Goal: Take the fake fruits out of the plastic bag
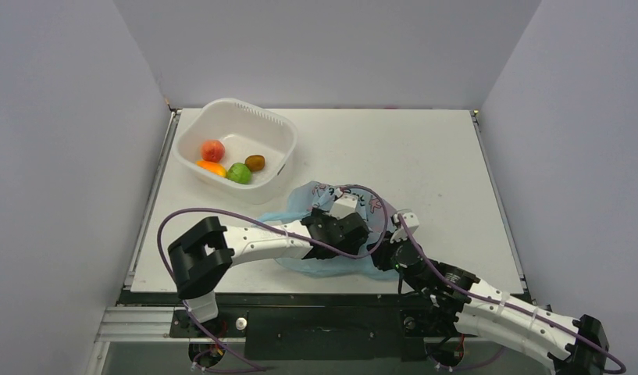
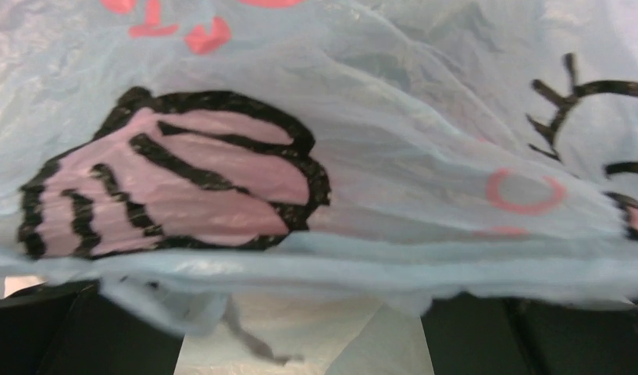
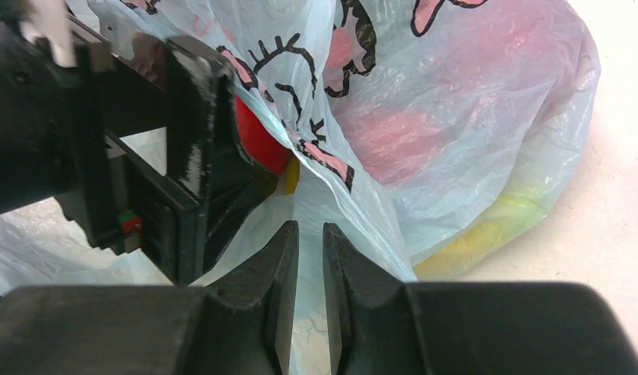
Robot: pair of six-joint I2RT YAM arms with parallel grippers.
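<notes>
Table (image 1: 425,156): tub (image 1: 253,119) holds four pieces (image 1: 239,173); bag (image 3: 472,117) holds red fruit (image 3: 259,144).

1. The left arm (image 1: 253,242) reaches from its base at the near left edge of the counter, forearm running low to the right towards the middle.
2. The left gripper (image 2: 300,332) has its jaws spread wide; in its wrist view the dark fingers (image 2: 34,336) sit at the two bottom corners.
3. The right arm (image 1: 503,312) stretches from the near right corner up and to the left, its wrist close beside the left wrist.
4. The right gripper (image 3: 310,258) has its jaws drawn nearly together, a narrow slit between them, holding nothing.
</notes>
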